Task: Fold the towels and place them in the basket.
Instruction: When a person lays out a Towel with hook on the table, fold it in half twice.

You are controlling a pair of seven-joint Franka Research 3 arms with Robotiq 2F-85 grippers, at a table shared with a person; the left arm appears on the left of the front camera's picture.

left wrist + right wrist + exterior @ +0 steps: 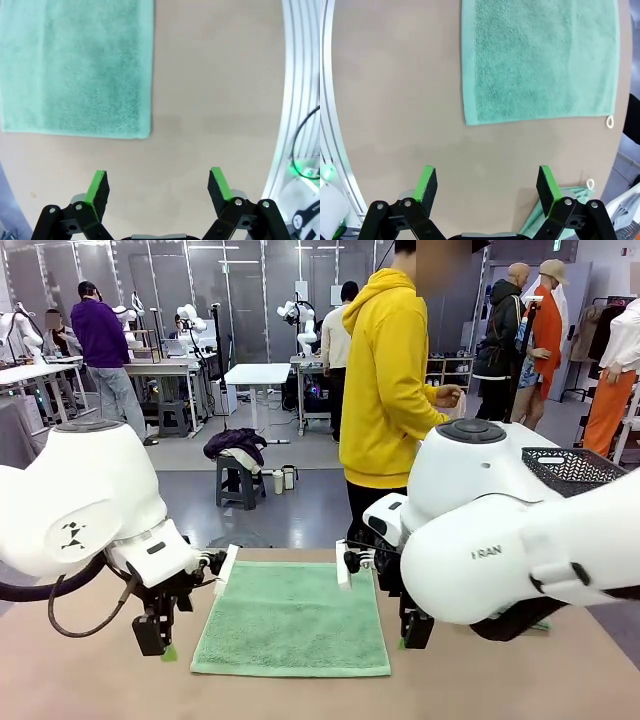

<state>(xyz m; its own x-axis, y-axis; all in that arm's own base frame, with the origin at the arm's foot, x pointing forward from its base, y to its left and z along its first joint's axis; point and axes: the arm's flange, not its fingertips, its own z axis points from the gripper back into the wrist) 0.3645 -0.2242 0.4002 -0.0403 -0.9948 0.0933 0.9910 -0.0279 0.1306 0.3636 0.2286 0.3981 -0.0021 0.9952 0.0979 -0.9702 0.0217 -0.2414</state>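
Lying flat, towel (290,620) square to table (500,690)

The basket (575,468), three o'clock in the front view, sits half hidden behind the right arm (520,550); a second towel (576,192), five o'clock in the right wrist view, is part-masked by the right gripper (487,171).

Fluffy terry towel (290,618) on matt, smooth table (500,685).
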